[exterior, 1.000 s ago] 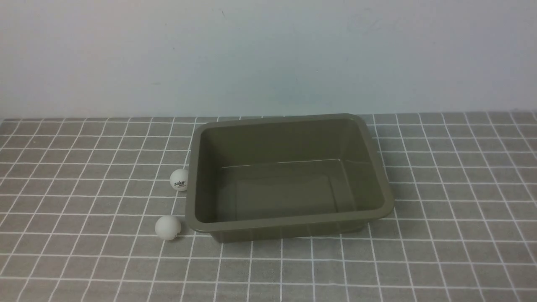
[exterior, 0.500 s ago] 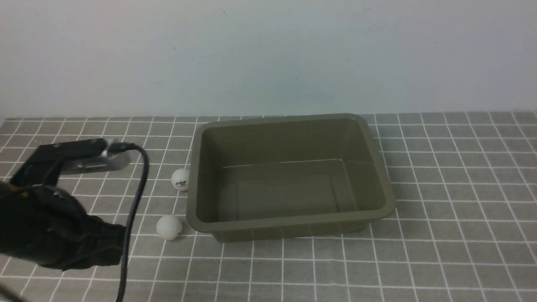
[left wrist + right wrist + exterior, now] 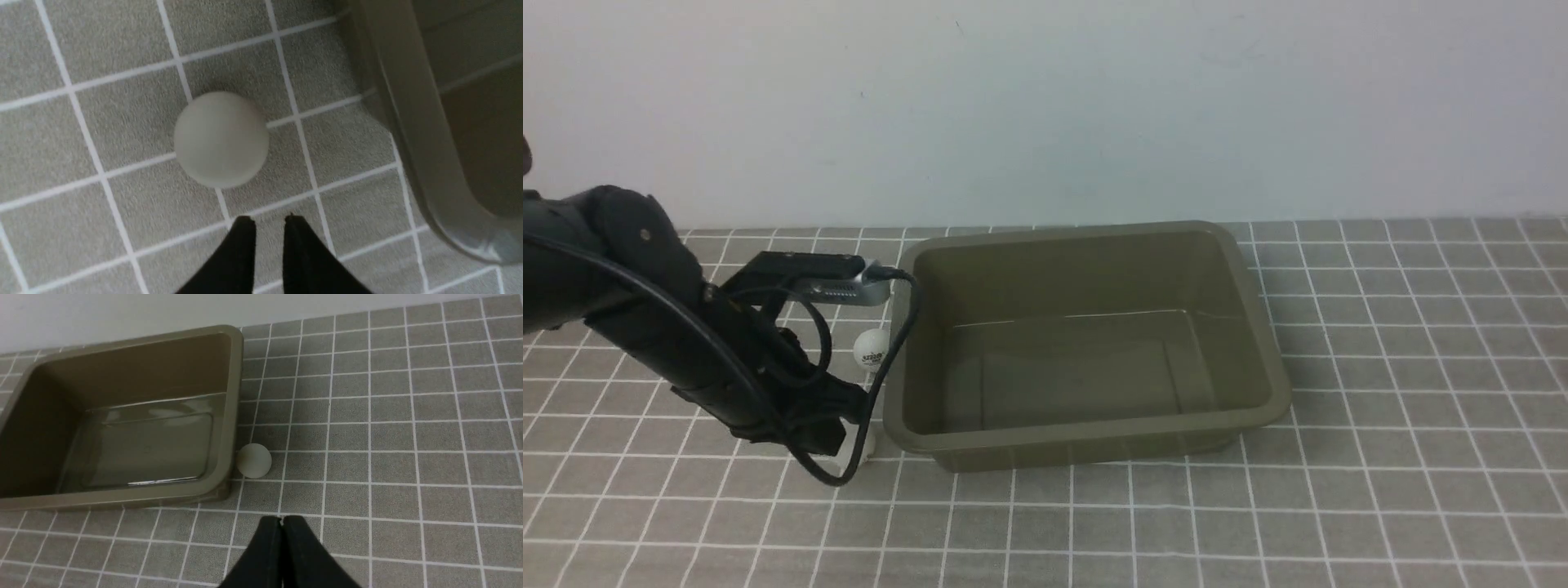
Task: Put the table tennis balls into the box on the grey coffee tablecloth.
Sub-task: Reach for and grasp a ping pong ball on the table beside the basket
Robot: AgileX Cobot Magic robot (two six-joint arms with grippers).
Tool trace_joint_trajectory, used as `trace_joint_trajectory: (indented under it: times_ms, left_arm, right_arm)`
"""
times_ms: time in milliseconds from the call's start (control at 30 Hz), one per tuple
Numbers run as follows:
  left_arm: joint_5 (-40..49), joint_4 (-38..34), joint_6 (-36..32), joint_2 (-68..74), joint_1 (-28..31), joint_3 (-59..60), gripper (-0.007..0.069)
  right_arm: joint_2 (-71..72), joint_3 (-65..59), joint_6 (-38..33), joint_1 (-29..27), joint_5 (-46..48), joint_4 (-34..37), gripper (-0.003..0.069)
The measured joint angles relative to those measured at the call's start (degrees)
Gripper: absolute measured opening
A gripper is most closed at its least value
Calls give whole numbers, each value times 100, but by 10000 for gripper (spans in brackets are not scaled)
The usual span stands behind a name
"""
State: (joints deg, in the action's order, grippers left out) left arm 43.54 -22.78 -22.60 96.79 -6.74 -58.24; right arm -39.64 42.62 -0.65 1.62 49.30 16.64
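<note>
The olive-brown box [image 3: 1262,327] stands empty in the middle of the grey coffee tablecloth [image 3: 1405,384]. One table tennis ball with a dark logo [image 3: 872,349] lies by the box's left wall. A second ball [image 3: 221,139] lies at the box's front-left corner; in the front view my left gripper [image 3: 837,434] hides most of it. In the left wrist view the left gripper [image 3: 269,222] hovers just short of this ball, its fingers a narrow gap apart and empty. A third ball [image 3: 254,460] lies against the box's right side [image 3: 233,416]. My right gripper [image 3: 282,519] is shut and empty, short of it.
A pale wall runs behind the cloth's far edge. My left arm [image 3: 645,327] and its black cable [image 3: 894,343] reach in from the left, close to the box's left rim. The right arm does not show in the front view.
My left arm came into the front view from the left and moved right and forward, up to the box's front-left corner, covering the near ball. Balls and box stayed put.
</note>
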Motion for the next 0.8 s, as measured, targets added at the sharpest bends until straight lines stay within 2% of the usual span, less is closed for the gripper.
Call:
trace_joint_trajectory:
  times_ms: [133,167,200,267,367,467,500,567,633,800]
  left_arm:
    - [-449,5,-57,233,0,-10,283]
    - [-449,5,-56,241,0,-10,283]
    - [-640,0,-85,298,-8,-16,358]
    - [-821,-23,-139,361,-41,-16,430]
    - [-919,-43,-184,557,-75,-21,501]
    - [-919,-43,-133,722,-101,-21,486]
    - [-919,-43,-70,750,-107,-21,449]
    - [-908,5,76,740,-108,-28,318]
    - [-852,75,130,703,-108,-69,321]
    - [-39,1042,881,-29,-108,-664,332]
  right_arm:
    - [-366,59,-454,0,115,445,-15]
    - [-366,59,-474,0,127,467,-15]
    - [-457,59,-631,0,186,620,-15]
    - [-489,59,-721,0,188,698,-15]
    - [-490,59,-754,0,183,749,-15]
    - [-490,59,-764,0,176,756,-15]
    - [-490,59,-772,0,170,756,-15]
    - [-490,59,-772,0,139,756,-15]
    - [-503,59,-772,0,133,756,-15]
    - [-1056,335,-479,0,122,429,-15]
